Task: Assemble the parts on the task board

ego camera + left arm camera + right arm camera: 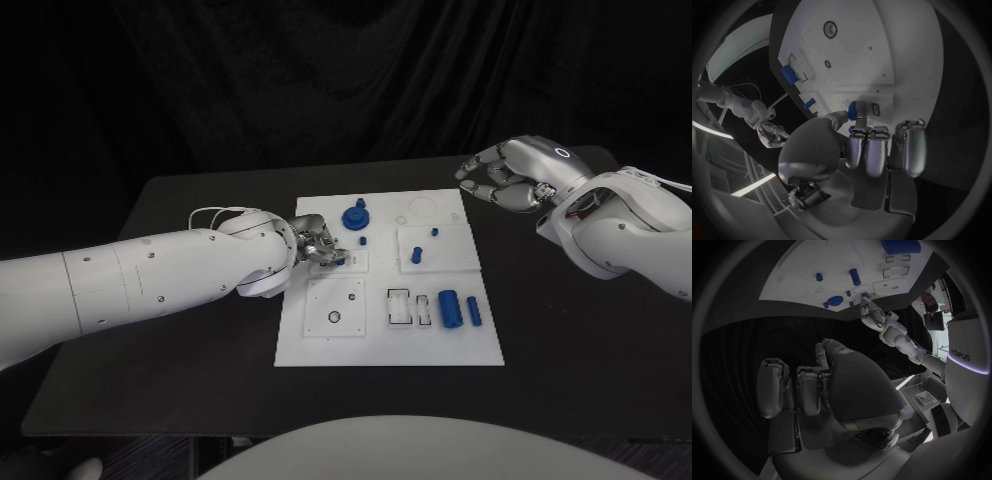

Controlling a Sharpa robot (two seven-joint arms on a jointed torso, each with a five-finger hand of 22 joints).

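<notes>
The left robot hand [320,248] rests at the board's [387,345] left edge, seemingly pinching a small blue part [856,110]. The right robot hand [508,180] hovers off the board's far right corner, fingers curled on nothing; other parts [459,308] lie on the board.

Dim scene with a black backdrop, the white task board [389,345] brightest at the frame's centre, while both wrist views bend and darken toward their rims
</notes>
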